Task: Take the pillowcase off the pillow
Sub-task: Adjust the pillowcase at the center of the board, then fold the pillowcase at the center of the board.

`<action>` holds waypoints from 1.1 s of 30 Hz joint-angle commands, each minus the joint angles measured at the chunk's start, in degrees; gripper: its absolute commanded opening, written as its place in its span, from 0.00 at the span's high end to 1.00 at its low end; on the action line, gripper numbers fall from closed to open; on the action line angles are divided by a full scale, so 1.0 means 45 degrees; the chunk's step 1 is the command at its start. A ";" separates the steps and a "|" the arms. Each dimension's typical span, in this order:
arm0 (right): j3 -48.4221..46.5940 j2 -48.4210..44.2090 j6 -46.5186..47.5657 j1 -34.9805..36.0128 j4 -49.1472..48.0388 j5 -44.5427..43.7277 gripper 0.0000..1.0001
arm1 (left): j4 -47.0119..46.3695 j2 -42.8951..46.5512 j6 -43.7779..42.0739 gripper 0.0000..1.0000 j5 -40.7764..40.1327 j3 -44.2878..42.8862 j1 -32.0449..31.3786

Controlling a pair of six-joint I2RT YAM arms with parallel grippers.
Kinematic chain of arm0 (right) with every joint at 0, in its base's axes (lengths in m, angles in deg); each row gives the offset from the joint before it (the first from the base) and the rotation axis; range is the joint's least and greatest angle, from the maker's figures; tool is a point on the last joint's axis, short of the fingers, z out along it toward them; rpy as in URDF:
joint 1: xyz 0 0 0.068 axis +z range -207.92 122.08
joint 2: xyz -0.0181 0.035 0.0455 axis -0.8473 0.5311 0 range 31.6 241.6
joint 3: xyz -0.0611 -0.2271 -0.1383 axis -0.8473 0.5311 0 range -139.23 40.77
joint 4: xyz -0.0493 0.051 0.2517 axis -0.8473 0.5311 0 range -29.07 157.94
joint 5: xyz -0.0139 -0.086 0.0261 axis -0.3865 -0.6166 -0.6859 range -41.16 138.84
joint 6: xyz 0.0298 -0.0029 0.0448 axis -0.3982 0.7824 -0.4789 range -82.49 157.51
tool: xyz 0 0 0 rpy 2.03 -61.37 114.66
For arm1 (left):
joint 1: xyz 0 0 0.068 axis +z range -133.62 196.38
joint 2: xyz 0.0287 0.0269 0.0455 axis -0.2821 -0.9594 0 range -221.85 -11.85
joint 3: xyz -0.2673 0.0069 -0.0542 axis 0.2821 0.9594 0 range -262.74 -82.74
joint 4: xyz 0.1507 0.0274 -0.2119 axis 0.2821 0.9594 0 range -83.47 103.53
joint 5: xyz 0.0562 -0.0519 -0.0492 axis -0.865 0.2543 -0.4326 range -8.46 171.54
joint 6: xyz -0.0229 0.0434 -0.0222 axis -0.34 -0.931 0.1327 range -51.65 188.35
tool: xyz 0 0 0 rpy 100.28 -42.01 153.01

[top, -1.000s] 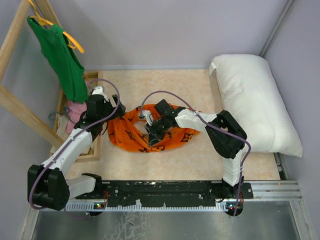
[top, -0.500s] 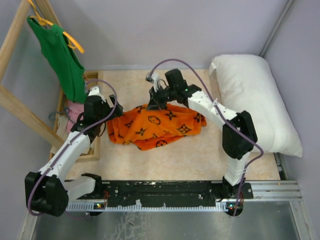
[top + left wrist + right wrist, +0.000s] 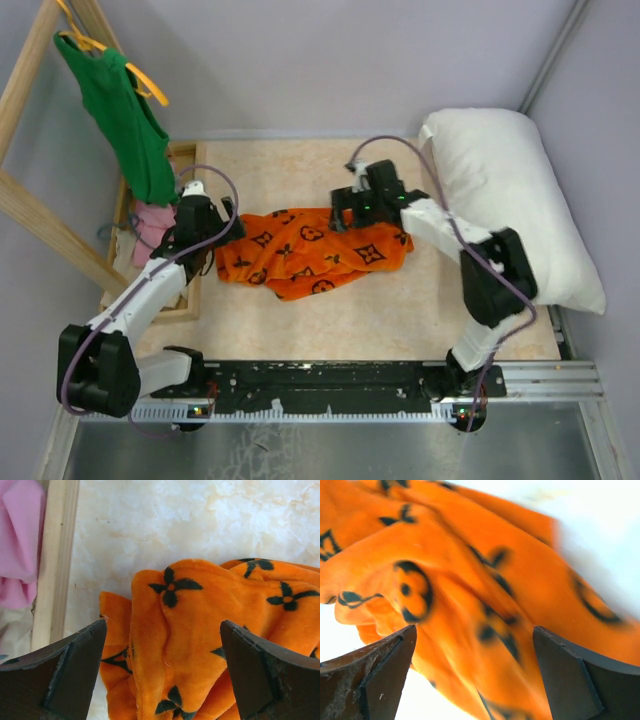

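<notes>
Crumpled pillowcase (image 3: 315, 252), long axis left-right

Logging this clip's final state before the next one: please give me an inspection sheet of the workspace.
Surface: beige mottled tabletop, no spills seen.
Job's things: pillowcase off the pillow, crumpled at mid-table; pillow bare, on the table's right side.
Clutter: pink cloth inside the wooden tray at left.
Grippers: left gripper open over the pillowcase's left end; right gripper open over its far right part; neither grips it.
Cables: purple cables loop above both arms, no snag seen.
Surroundings: green tank top on a yellow hanger, wooden frame far left; grey walls.
</notes>
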 commanded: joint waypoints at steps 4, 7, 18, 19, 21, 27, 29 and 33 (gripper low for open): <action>0.5018 -0.6819 -0.4562 -0.2480 -0.2193 -0.5055 0.01 | -0.1114 -0.0719 -0.0052 0.00 0.0359 0.0316 0.0190; 0.6662 -0.7666 -0.5294 -0.3515 -0.2733 -0.4875 0.01 | -0.1492 -0.1030 -0.0080 0.00 0.0656 0.0389 0.0349; 0.7658 -0.5068 -0.6580 -0.4777 -0.5595 -0.0958 0.16 | -0.3009 -0.2586 0.0514 0.13 0.2602 0.0705 0.0752; 0.7753 -0.4923 -0.6741 -0.4777 -0.5980 -0.0662 0.20 | -0.3156 -0.2671 0.0554 0.18 0.2783 0.0748 0.0777; 0.7915 -0.4681 -0.7237 -0.4777 -0.6895 -0.0017 0.36 | -0.3621 -0.2825 0.0621 0.31 0.3260 0.0796 0.0848; 0.6147 -0.4430 -0.7883 -0.5022 -0.7587 0.2191 1.00 | -0.2293 -0.3252 0.0482 1.00 0.4193 -0.1673 0.1479; 0.5399 -0.5355 -0.7956 -0.5985 -0.7021 0.1936 1.00 | -0.0477 -0.2546 0.0272 1.00 0.3235 -0.3239 0.1866; 0.5967 -0.6883 -0.9736 -0.8948 -0.7824 0.2033 1.00 | -0.0758 0.0351 0.0671 1.00 0.0814 -0.2662 0.2714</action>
